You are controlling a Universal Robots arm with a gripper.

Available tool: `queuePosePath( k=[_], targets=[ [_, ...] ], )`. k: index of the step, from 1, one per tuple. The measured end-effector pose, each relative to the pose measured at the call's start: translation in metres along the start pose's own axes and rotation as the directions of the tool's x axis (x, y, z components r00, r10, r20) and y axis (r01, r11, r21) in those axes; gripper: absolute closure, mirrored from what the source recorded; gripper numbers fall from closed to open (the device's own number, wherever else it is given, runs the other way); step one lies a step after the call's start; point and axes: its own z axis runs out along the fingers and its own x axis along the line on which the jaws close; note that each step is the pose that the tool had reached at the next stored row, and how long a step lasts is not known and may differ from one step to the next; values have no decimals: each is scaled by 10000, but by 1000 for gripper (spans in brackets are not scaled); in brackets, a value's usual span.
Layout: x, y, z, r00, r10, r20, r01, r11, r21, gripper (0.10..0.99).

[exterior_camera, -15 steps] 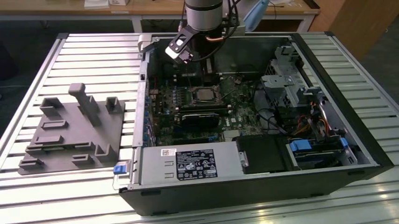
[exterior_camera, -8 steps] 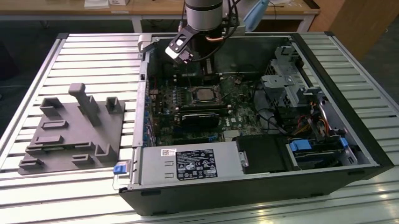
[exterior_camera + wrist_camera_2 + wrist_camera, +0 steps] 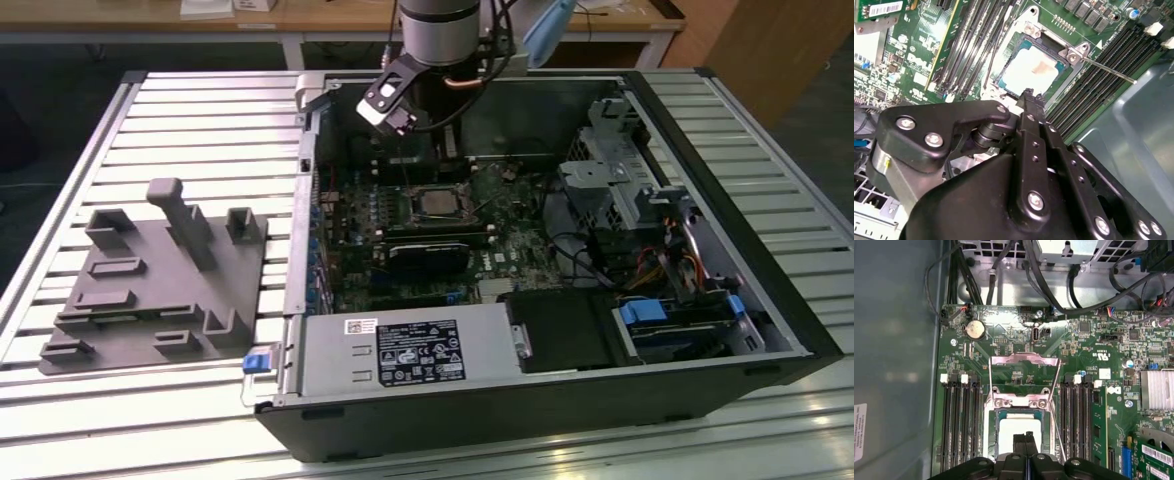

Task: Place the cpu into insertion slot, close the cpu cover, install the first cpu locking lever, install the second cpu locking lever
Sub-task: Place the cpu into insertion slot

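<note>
Gripper (image 3: 1025,436) hovered over cpu (image 3: 1009,432) seated in insertion slot (image 3: 1019,411), jaws together, empty; cpu cover (image 3: 1024,359) stood hinged open, likely for socket access.

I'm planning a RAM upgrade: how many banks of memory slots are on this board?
2: one bank on one side of the insertion slot, the other bank on the opposite side. The gripper partly hides both.
</note>
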Motion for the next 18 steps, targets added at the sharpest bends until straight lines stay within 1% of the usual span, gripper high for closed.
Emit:
queuePosePath(
  k=[10, 12, 16, 18],
  targets=[
    [-3, 18, -151, 10000, -1, -1, 1, 10000, -1, 980],
    [-3, 18, -152, 10000, 28, -1, -28, 10000, -2, 980],
    [-4, 18, -153, 9995, 312, 32, -312, 9995, 4, 980],
    [-4, 18, -153, 9994, 343, 35, -343, 9994, 4, 980]
  ],
)
